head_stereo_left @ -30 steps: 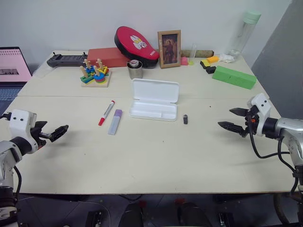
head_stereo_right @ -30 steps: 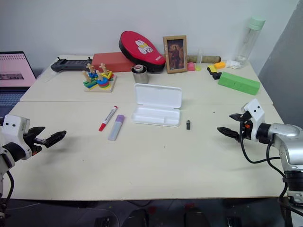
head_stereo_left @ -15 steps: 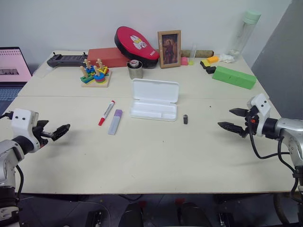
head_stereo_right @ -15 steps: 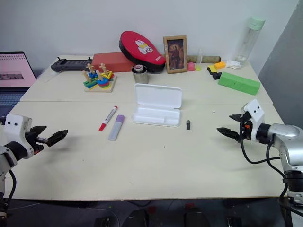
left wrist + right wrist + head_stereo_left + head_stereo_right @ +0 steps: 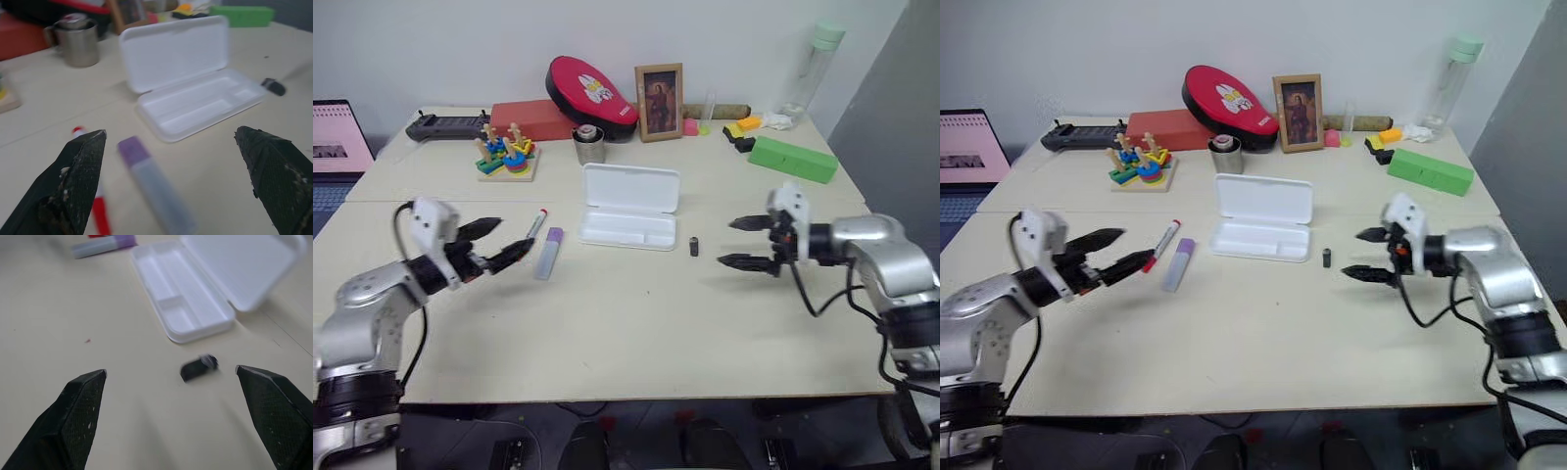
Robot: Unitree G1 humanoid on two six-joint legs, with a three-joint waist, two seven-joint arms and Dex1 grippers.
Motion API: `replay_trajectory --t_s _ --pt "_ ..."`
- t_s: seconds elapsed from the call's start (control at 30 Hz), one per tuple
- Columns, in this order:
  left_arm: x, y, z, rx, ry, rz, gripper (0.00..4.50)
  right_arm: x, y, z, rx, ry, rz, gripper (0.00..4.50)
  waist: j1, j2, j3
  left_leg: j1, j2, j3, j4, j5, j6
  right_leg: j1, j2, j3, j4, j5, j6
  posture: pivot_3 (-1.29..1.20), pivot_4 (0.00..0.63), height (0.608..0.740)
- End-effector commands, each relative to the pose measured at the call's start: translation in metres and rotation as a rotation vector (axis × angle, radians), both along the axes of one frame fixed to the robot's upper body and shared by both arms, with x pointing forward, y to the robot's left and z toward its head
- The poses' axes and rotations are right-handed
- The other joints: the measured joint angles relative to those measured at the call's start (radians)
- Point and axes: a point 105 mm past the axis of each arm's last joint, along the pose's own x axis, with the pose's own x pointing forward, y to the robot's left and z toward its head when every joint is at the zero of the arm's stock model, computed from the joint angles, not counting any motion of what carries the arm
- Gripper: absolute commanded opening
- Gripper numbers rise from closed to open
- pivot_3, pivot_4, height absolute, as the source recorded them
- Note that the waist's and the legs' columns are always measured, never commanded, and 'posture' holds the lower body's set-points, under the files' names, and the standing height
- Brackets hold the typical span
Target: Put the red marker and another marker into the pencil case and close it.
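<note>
Office or lab, laptop (image 5: 969, 157), cluttered table (image 5: 1263, 323)

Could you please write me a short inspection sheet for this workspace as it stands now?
Surface: beige table, two tops joined.
Job's things: pencil case open, empty; red marker and lavender marker side by side on its left.
Clutter: small dark cylinder, green box, metal cup, stacking toy, framed picture.
Grippers: left gripper and right gripper open, empty.
Cables: black cable along right arm.
Surroundings: laptop, white wall.
</note>
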Motion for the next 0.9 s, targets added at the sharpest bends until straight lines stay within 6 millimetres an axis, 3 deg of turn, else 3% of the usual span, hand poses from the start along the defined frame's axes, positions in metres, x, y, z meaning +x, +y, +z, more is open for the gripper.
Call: replay_trajectory --t_s 0.03,0.13,0.4,0.83,0.9 --pt "-0.006 -0.023 0.010 0.028 -0.059 -0.118 4.50 0.016 0.013 -0.014 -0.080 0.005 0.026 4.48 0.001 0.000 0.000 0.000 0.000 0.000 0.000 0.000 0.000 0.000 0.000 0.000 0.000 0.000 0.000 0.00 0.150 0.740" --pt "-0.009 -0.034 0.011 0.037 -0.067 -0.169 4.50 0.029 0.029 -0.022 -0.116 0.014 0.034 4.48 0.000 0.001 0.001 -0.001 0.000 0.000 0.000 0.000 0.000 -0.001 0.000 0.000 0.000 0.000 0.000 0.00 0.150 0.740" --pt "-0.015 -0.042 0.011 0.047 -0.060 -0.238 4.50 0.044 0.068 -0.020 -0.127 -0.024 0.107 4.48 0.001 0.001 0.001 0.000 0.000 0.000 0.000 0.000 0.000 -0.001 0.000 -0.001 0.001 0.000 0.000 0.00 0.150 0.740" --pt "-0.014 -0.042 0.012 0.045 -0.053 -0.247 4.50 0.053 0.088 -0.037 -0.210 0.007 0.096 4.48 -0.007 0.001 0.001 0.000 0.000 -0.001 0.000 0.000 0.000 -0.001 0.000 -0.001 0.002 0.000 0.000 0.00 0.150 0.740" --pt "-0.015 -0.042 0.012 0.044 -0.054 -0.244 4.50 0.055 0.090 -0.039 -0.235 0.004 0.092 4.11 -0.007 0.002 0.001 0.000 0.000 -0.001 0.000 0.000 0.000 -0.001 0.000 -0.001 0.002 0.000 0.000 0.00 0.150 0.740"
